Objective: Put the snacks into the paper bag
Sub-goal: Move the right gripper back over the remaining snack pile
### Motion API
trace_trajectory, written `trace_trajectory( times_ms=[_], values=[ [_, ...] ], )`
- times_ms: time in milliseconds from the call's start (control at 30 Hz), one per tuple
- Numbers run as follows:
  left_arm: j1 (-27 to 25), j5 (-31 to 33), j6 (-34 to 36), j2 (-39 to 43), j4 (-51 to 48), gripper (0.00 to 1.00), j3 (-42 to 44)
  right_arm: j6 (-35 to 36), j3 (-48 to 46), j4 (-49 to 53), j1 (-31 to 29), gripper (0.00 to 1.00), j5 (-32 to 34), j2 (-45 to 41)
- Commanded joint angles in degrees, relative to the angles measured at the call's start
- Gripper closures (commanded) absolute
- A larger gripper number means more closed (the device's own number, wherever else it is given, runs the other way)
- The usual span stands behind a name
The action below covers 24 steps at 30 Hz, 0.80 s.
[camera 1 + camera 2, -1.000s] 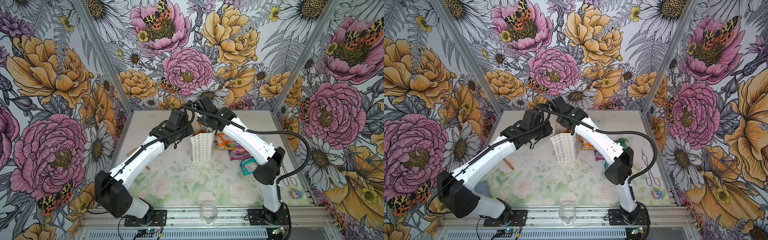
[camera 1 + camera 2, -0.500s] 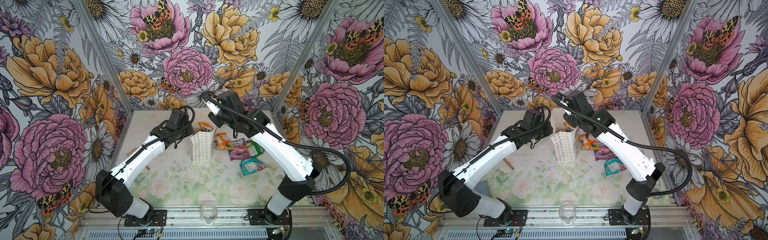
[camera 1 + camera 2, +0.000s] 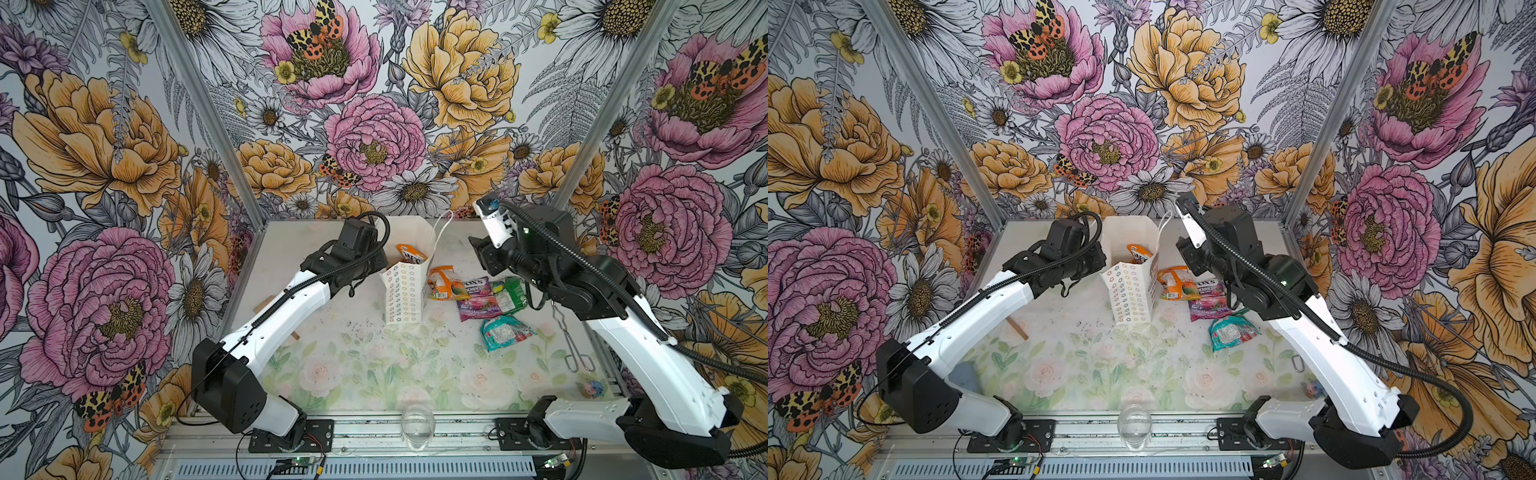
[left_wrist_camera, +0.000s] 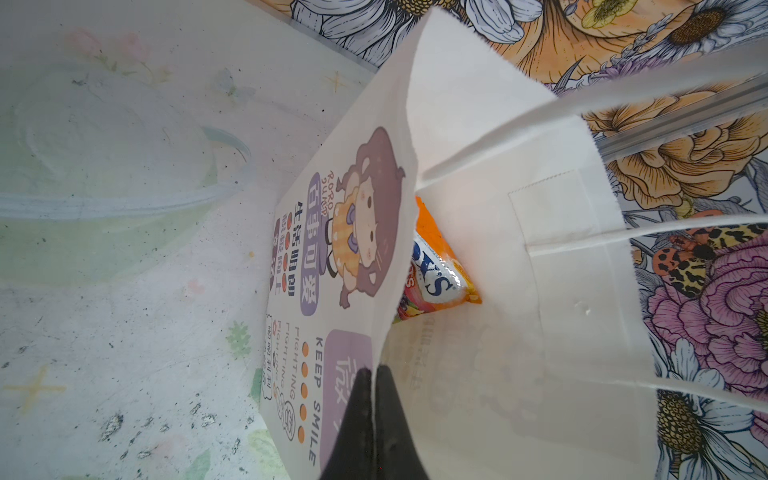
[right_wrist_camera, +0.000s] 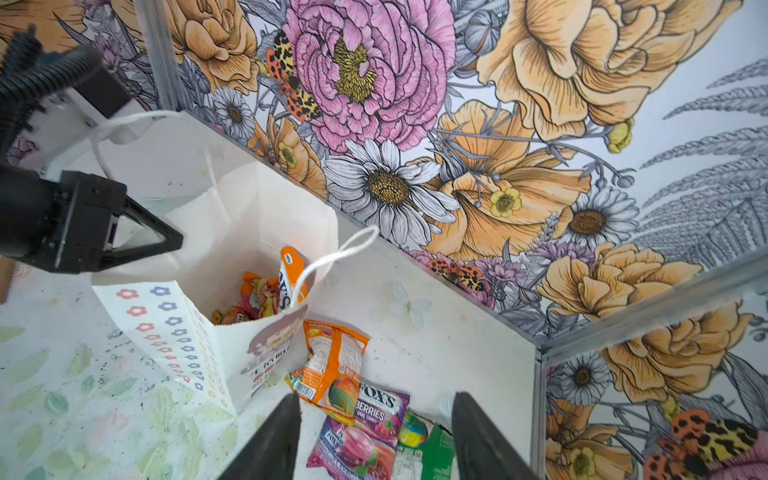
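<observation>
White paper is pinched between the closed jaws of the left gripper [image 4: 374, 376]. It grips the bag [image 3: 405, 291] by the rim of one wall, so the mouth stands open. The bag is upright toward the back of the bench [image 3: 353, 374], just left of the loose snacks. An orange packet [image 4: 436, 270] already stands inside, leaning on a wall. The right wrist view shows more orange wrapping under it, but how many packets that makes I cannot tell.

Four packets lie outside on the bench, to the right of the bag. The mango packet [image 3: 444, 284] is just beside the bag's foot, the purple packet [image 3: 478, 297] touches it, and the green packet [image 3: 509, 293] touches the purple one. The teal packet [image 3: 505, 332] lies right by the purple and green ones, nearer the front.

The right gripper [image 5: 374, 397] is empty, with jaws wide apart, and hangs above the purple and green packets.

In my judgement the step in hand is fetching the next snack, and most of the task is not yet done. The next move calls for lowering onto one packet only and closing on a free edge, because the glossy film may slip. The packet must then rise above the bag's rim and pass the cord handle [image 5: 332, 257] that hangs over the mouth on that side.
</observation>
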<state>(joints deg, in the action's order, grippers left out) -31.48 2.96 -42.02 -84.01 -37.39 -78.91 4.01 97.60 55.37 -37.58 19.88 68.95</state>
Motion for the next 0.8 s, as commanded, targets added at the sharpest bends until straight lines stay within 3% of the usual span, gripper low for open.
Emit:
trace_trajectory(
  times_ms=[0,67,167,567,767],
  values=[
    [0.1,-0.9,0.6,0.5,-0.1,1.00,-0.5,-10.0,-4.2,-1.8,3.1,0.21,0.0,-4.3],
    [0.2,-0.9,0.6,0.7,-0.1,1.00,-0.4,-15.3,-7.1,-1.7,5.6,0.09,0.8,-6.3],
    [0.4,-0.9,0.7,0.8,-0.1,1.00,-0.3,-21.4,-11.0,-1.1,9.7,0.03,-1.3,-8.2],
    [0.5,-0.7,0.7,0.9,-0.1,1.00,0.1,-38.6,-25.5,3.1,29.7,0.00,-24.3,-5.3],
    [0.3,-0.9,0.6,0.7,-0.1,1.00,0.2,-42.5,-35.8,2.9,34.1,0.00,-27.2,-5.8]
  ],
)
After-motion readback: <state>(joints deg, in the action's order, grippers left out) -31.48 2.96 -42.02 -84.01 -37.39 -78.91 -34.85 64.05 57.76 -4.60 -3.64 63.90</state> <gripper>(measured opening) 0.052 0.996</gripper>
